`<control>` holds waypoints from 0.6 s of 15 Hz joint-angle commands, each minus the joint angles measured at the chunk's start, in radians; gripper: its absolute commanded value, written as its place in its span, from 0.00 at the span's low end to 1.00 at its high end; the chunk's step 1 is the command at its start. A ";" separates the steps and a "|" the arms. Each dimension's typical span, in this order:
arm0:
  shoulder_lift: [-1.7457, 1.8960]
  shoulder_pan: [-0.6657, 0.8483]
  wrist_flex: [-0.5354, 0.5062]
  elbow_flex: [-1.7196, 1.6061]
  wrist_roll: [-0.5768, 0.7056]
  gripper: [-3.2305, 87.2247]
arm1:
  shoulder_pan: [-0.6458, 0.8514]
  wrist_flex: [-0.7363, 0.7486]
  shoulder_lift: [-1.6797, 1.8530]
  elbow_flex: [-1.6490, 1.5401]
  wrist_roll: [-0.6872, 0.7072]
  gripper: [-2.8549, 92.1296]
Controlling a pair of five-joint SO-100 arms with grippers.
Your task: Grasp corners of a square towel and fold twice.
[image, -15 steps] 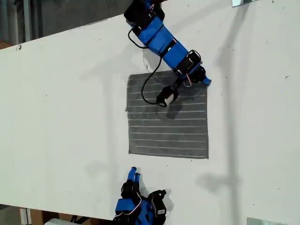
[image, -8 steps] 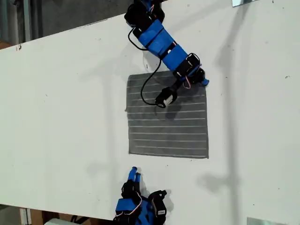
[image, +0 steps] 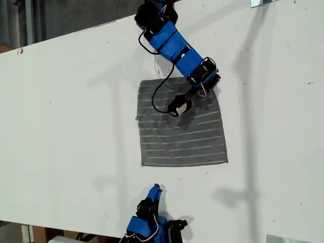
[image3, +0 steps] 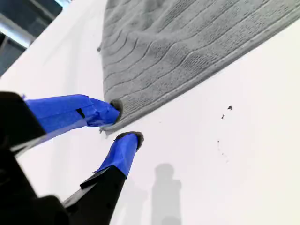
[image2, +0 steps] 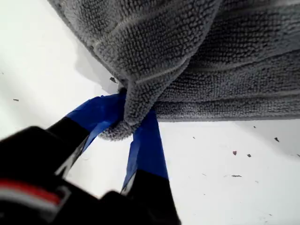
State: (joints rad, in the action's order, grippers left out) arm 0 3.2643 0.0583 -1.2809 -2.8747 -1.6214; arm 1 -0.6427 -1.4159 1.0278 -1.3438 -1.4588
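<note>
Clamped shut on one corner (image2: 136,103) of the towel (image2: 197,56) with my first hand (image2: 126,124), grey pile bunched between the blue tips. Plain only in the first wrist view; from the exterior view, hidden under that arm. Spread apart and empty at my second hand (image3: 124,124), close by another corner (image3: 112,123). Flat elsewhere on the white table (image: 61,126), mid-table in the exterior view, towel (image: 182,131) between the two hands' edges.
</note>
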 commanded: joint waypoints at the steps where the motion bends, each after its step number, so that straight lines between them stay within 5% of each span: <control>1: -0.727 -0.138 0.104 0.411 -0.015 0.16 | 0.020 -0.011 0.003 0.002 0.002 0.03; 3: -1.316 -0.272 0.060 0.844 -0.005 0.22 | 0.017 -0.011 0.003 0.002 0.000 0.03; 6: -1.520 -0.402 0.302 0.939 -0.017 0.26 | 0.003 -0.012 -0.008 0.000 -0.008 0.03; 9: -1.805 -0.491 0.262 1.190 -0.043 0.28 | 0.000 -0.015 -0.014 -0.003 -0.012 0.03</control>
State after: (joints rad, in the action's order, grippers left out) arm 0 1.5386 -0.3896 -1.0048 -1.8270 -1.6521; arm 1 -0.6397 -1.4174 1.0170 -1.3376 -1.4588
